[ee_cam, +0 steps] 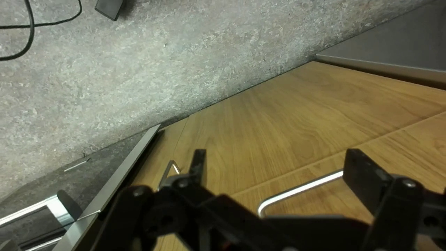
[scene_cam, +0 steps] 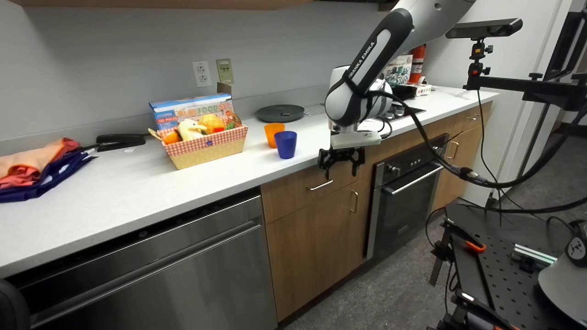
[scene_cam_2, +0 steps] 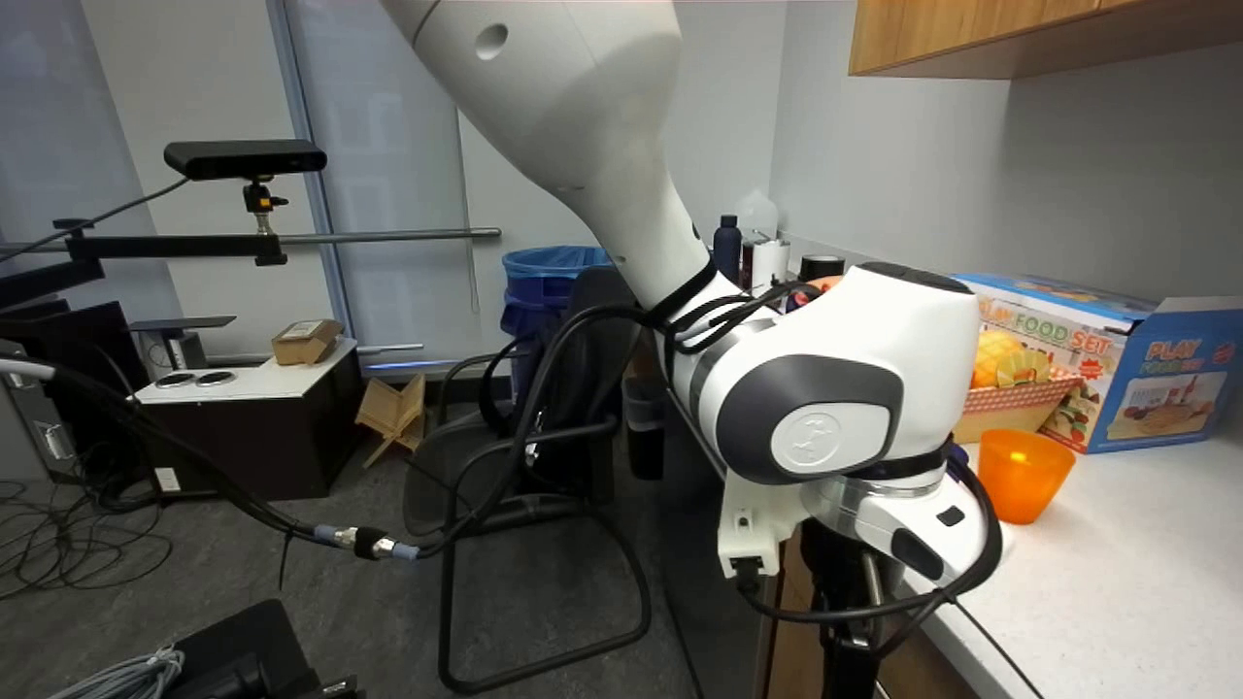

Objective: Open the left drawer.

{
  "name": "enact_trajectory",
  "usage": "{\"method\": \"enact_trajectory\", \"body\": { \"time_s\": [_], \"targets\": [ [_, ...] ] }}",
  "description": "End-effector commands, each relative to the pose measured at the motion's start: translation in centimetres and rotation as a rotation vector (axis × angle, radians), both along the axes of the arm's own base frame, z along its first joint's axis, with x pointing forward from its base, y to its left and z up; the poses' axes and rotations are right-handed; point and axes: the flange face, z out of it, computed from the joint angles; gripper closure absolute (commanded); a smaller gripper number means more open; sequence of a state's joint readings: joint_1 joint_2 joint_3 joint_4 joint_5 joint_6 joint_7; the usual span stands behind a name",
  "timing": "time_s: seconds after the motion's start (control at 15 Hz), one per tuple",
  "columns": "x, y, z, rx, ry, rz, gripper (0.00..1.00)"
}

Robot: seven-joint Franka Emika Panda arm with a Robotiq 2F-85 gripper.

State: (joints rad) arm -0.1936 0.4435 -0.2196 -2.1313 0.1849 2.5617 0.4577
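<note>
Your end effector point(scene_cam: 341, 174) is hanging near the silver handle point(ee_cam: 303, 188) of the left drawer point(scene_cam: 293, 197), with its fingers point(ee_cam: 362, 177) standing wide apart and holding nothing, while this closed drawer is sitting under the white tabletop point(scene_cam: 137, 192), between the steel appliance point(scene_cam: 192, 270) and the oven point(scene_cam: 403, 211).

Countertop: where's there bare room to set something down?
In an exterior view, countertop is bare along the front, between navy cloth and basket. Crowded: around the basket, with box behind, orange cup and blue cup beside.
</note>
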Motion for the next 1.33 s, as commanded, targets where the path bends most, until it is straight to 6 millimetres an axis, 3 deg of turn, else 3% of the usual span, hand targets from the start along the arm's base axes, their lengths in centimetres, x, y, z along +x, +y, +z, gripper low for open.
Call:
{"method": "enact_trajectory", "body": {
  "time_s": [0.0, 0.13, 0.27, 0.6, 0.73, 1.0, 1.27],
  "targets": [
    [-1.2, 2.6, -0.3, -0.018, -0.040, -0.121, 0.00],
    [-1.5, 3.8, -0.7, -0.025, -0.069, -0.193, 0.00],
    [-3.5, 1.8, -2.8, -0.048, -0.108, -0.278, 0.00],
    [-6.8, -1.6, -5.4, -0.087, -0.199, -0.459, 0.00],
    [-6.6, -2.6, -5.5, -0.073, -0.241, -0.526, 0.00],
    [-5.6, -1.1, -4.3, -0.056, -0.307, -0.562, 0.00],
    [-4.2, -0.5, -4.4, -0.042, -0.341, -0.564, 0.00]
  ]
}}
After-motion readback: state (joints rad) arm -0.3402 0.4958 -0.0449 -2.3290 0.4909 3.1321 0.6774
